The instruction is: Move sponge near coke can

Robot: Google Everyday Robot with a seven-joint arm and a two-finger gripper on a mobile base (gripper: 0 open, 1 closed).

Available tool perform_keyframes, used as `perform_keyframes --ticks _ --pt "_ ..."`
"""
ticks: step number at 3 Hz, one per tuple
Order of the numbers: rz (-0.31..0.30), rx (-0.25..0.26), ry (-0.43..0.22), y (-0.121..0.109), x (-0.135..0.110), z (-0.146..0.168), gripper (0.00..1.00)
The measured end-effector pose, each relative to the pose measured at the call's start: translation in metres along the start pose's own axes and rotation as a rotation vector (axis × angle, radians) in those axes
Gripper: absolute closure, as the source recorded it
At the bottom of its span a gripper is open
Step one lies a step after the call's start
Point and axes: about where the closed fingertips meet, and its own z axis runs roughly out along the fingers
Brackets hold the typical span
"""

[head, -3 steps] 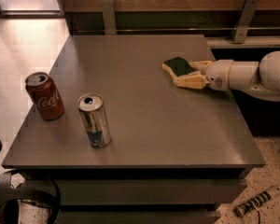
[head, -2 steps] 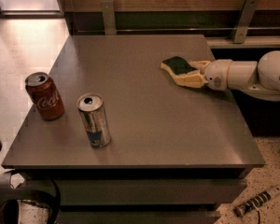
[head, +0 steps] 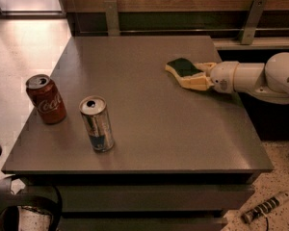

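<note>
Hand (head: 191, 76) grips the sponge (head: 181, 65) at the right rear of the surface (head: 173, 134); coke can (head: 45, 99) stands well apart, front left.

Count on surface (head: 159, 129): cans ×2, being coke can (head: 46, 99) ×1 and silver-and-blue can (head: 97, 124) ×1. Sponge (head: 182, 65) ×1. Gripper (head: 195, 75) ×1, at the surface's right side, jaws gripping the sponge.

The scene is lit dimly and warmly, with the brightest light seen on the floor (head: 24, 37) at 10 o'clock. A dull sheen is spread over the surface (head: 149, 129), and the gripper (head: 189, 74), at 2 o'clock against the sponge (head: 182, 64), is lit palely.
</note>
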Motion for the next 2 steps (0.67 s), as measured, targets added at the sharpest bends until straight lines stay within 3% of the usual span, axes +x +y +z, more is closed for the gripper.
perform_keyframes --ticks 2 --pt "-0.001 -0.001 0.001 0.0002 -0.0005 0.0 1.0"
